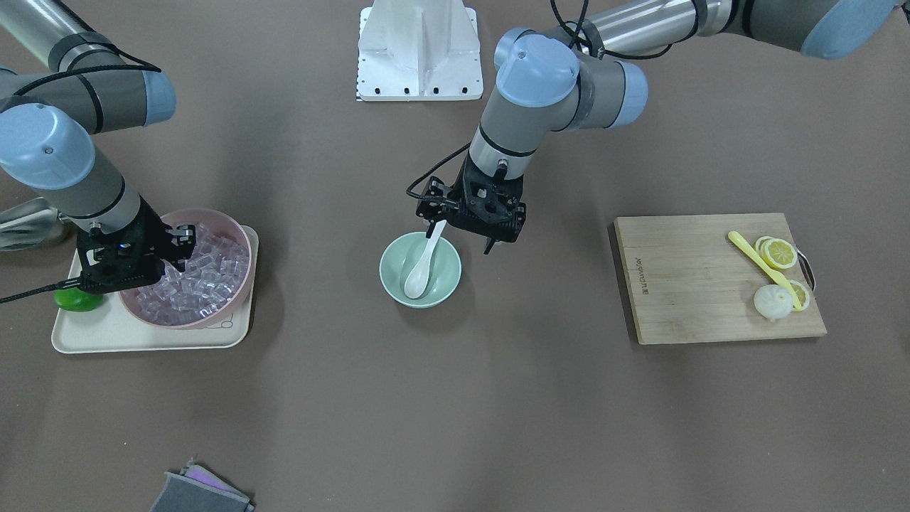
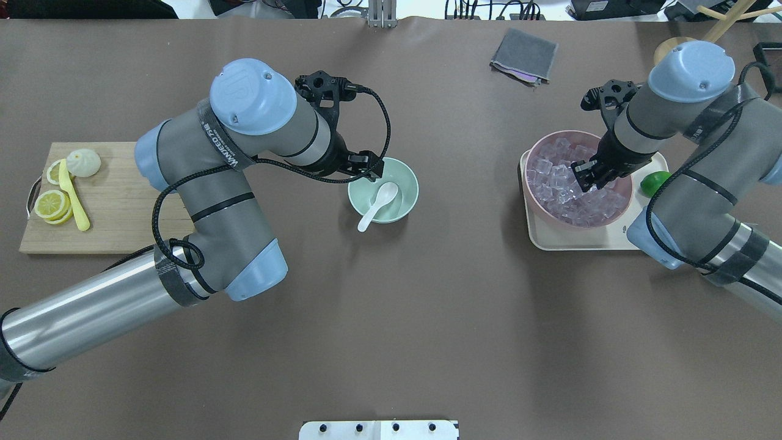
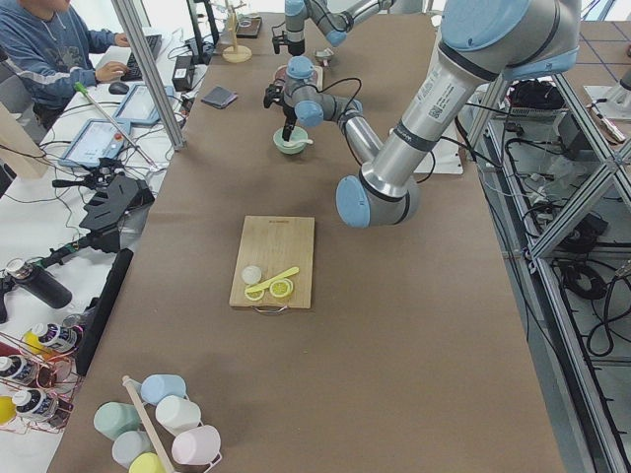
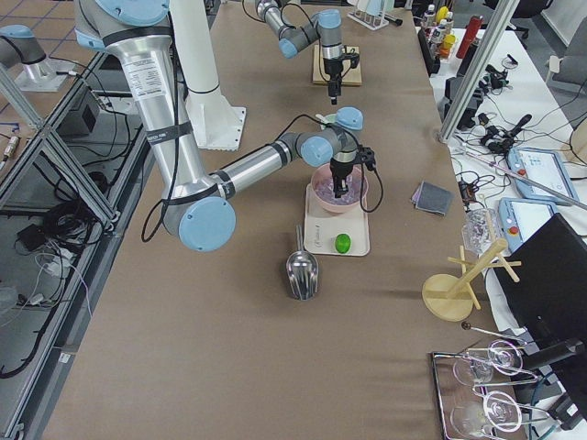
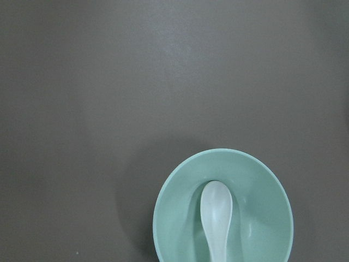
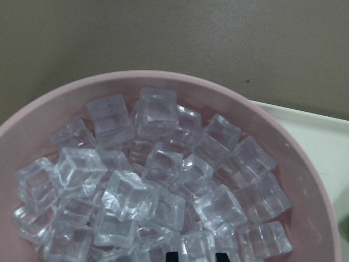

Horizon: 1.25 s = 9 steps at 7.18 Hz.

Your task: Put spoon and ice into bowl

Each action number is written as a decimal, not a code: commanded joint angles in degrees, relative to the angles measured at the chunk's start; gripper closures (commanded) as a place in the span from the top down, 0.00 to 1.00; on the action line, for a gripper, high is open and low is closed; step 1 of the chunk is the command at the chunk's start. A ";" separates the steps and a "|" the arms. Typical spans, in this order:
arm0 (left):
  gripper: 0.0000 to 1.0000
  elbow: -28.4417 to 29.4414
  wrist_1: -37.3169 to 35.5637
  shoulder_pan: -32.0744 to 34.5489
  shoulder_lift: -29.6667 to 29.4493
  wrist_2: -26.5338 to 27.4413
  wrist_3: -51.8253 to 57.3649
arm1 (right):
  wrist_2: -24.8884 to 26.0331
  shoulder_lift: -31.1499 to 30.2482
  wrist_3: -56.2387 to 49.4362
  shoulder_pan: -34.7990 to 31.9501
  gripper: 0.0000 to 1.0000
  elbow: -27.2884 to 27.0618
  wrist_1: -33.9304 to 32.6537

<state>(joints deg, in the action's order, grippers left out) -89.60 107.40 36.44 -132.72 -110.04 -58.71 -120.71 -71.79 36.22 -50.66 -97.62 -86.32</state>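
Observation:
The white spoon (image 1: 419, 274) lies in the mint-green bowl (image 1: 444, 288) at the table's middle, scoop down inside and handle resting on the rim towards the robot; both show in the left wrist view, spoon (image 5: 216, 224) and bowl (image 5: 262, 185). My left gripper (image 1: 460, 240) hangs open just above the bowl's rim, holding nothing. The ice (image 1: 206, 277) is a heap of clear cubes in a pink bowl (image 1: 206, 213). My right gripper (image 1: 183, 249) is down in that bowl, its tips (image 6: 196, 255) closed on the cubes (image 6: 163, 164).
The pink bowl stands on a cream tray (image 1: 142, 338) with a green lime (image 1: 78, 300). A metal scoop (image 1: 25, 222) lies beside the tray. A wooden cutting board (image 1: 697, 284) holds lemon slices, a yellow utensil and a white bun. A grey cloth (image 2: 524, 56) lies at the far edge.

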 commanded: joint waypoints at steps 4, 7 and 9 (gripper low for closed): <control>0.97 -0.05 0.17 -0.06 0.35 0.00 0.00 | -1.62 0.34 -0.01 -1.89 0.00 -0.46 -0.08; 0.97 -6.34 0.09 1.95 6.47 -0.52 1.22 | -8.38 3.23 0.77 -5.06 0.00 -0.81 0.28; 0.97 -10.75 0.17 5.29 12.37 -1.83 8.31 | -9.28 8.49 8.29 -4.54 0.00 -0.73 0.45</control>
<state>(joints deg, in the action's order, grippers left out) -97.75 107.48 39.59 -124.13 -110.83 -54.54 -129.13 -66.33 39.71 -55.47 -98.39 -86.18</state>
